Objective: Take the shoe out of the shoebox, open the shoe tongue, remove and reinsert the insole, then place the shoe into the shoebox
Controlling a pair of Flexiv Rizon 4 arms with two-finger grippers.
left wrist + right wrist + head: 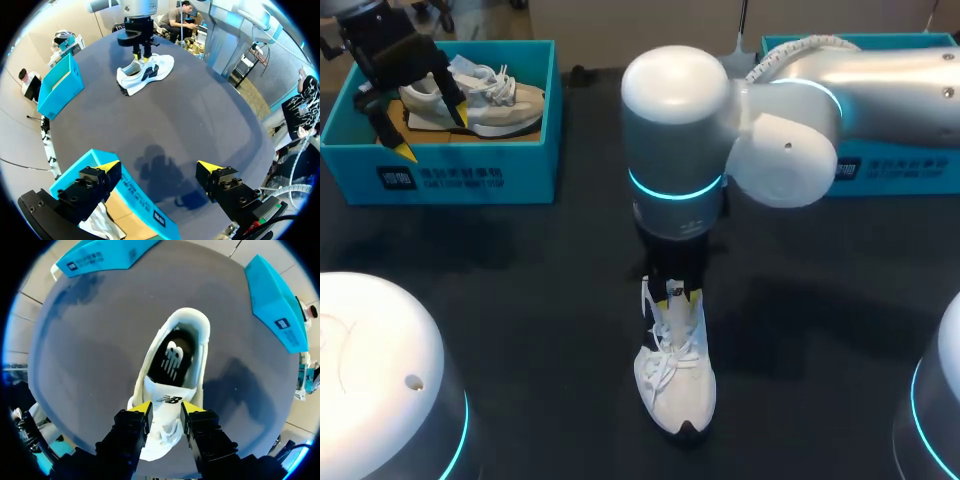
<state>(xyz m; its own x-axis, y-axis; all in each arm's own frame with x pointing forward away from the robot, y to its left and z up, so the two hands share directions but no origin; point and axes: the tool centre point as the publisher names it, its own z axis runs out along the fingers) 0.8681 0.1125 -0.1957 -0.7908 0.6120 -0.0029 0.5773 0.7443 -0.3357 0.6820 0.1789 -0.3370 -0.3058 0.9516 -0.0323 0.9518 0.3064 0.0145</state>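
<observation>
Right wrist view: our right gripper (pixel 164 408) pinches the tongue (pixel 165 391) of the white lace-up sneaker (pixel 199 365); our left gripper (pixel 159 166) gapes wide over the teal cardboard shoebox (pixel 136 199).

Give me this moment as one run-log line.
white shoe: upright on table, insole in | right end effector: at its tongue, grip unclear | left end effector: open, above left shoebox holding second shoe

Two white shoes (pixel 676 385) (pixel 490 100), two blue shoeboxes (pixel 455 175) (pixel 910 172), two grippers (pixel 159 167) (pixel 166 409)
</observation>
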